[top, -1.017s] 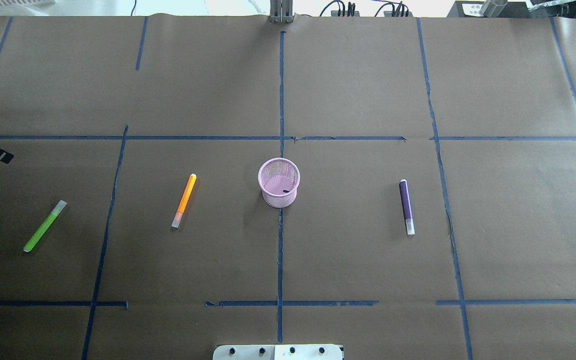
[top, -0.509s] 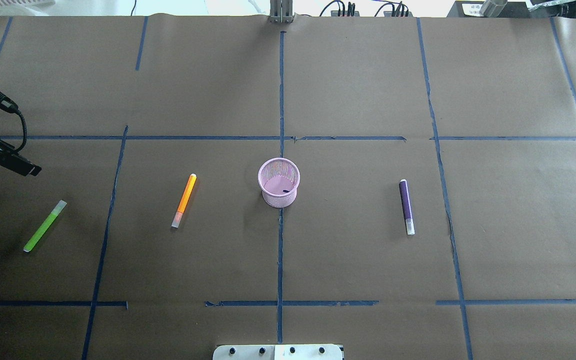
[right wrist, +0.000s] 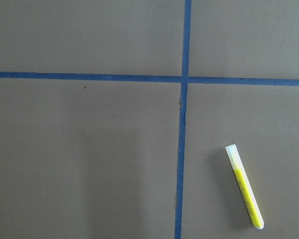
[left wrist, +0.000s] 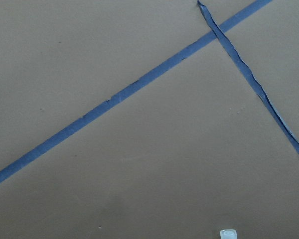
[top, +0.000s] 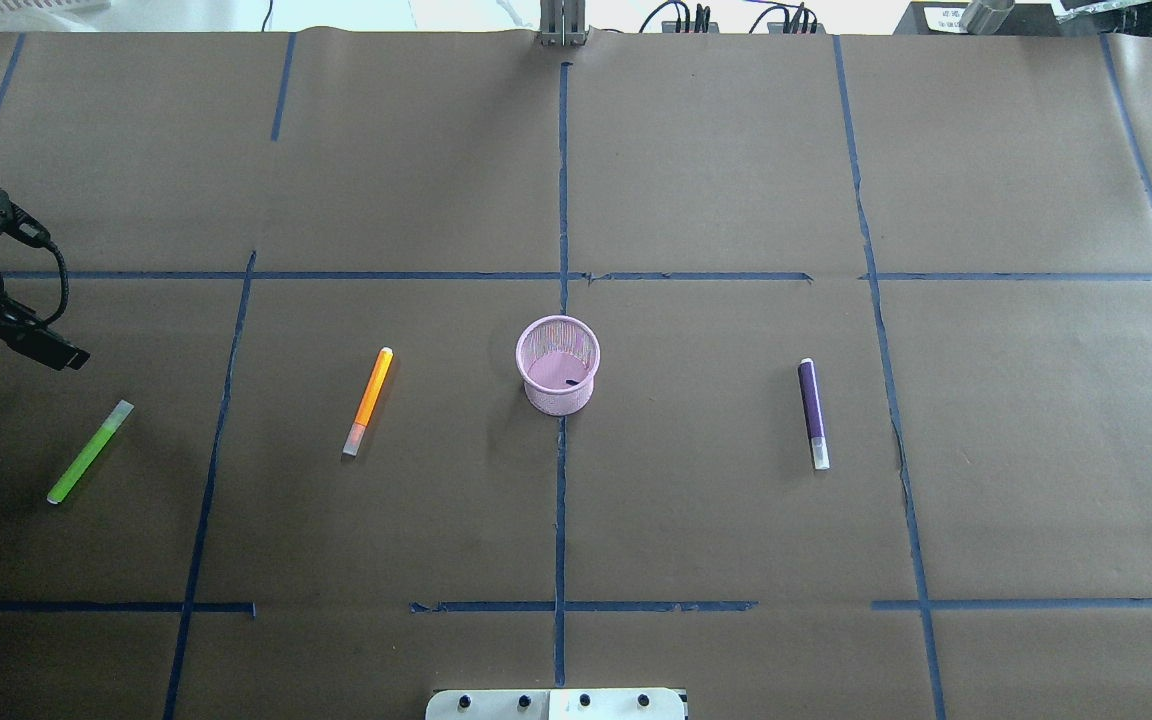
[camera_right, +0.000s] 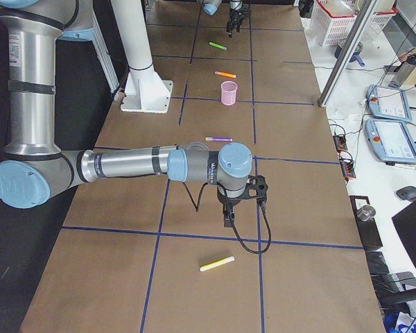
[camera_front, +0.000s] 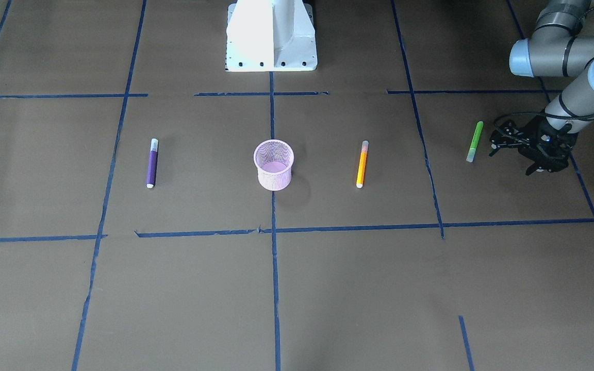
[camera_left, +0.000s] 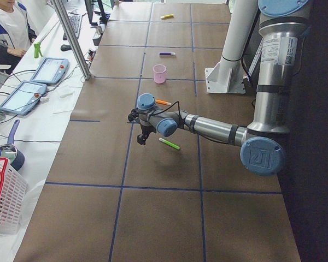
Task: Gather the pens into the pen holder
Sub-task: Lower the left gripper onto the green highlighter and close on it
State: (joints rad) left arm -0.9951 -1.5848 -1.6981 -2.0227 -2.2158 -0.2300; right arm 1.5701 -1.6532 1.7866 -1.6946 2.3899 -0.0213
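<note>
The left gripper (camera_front: 538,167) points down at the table and has nothing in it. How far its jaws stand apart I cannot tell: it shows only as a dark shape in the wide views, and its own camera does not show the fingers. In the overhead view it hangs near the green pen (top: 89,452), at about 12 o'clock of it, not touching. The right gripper (camera_right: 227,220) shows only in the right side view, so I cannot tell the state of its jaws either. It also points down over bare table, and the yellow pen (right wrist: 245,186) lies at 4 o'clock in its wrist view.

By my judgement the task is at the very start. No pen is in the holder (top: 558,400); all four lie flat on the table (top: 736,150). Everything is left to do: four picks and four drops. The green pen looks like the first target of the left arm.

Seen from overhead, the holder stands upright in the middle. The orange pen (top: 368,402) is at 9 o'clock of it, the green one farther out at about 8 o'clock, the purple pen (top: 813,414) at 3 o'clock. The yellow pen is outside that view, beyond the purple one.

The pens are slim, with pale caps. The holder is a pink mesh cup with a small dark spot on its floor that I cannot identify.
</note>
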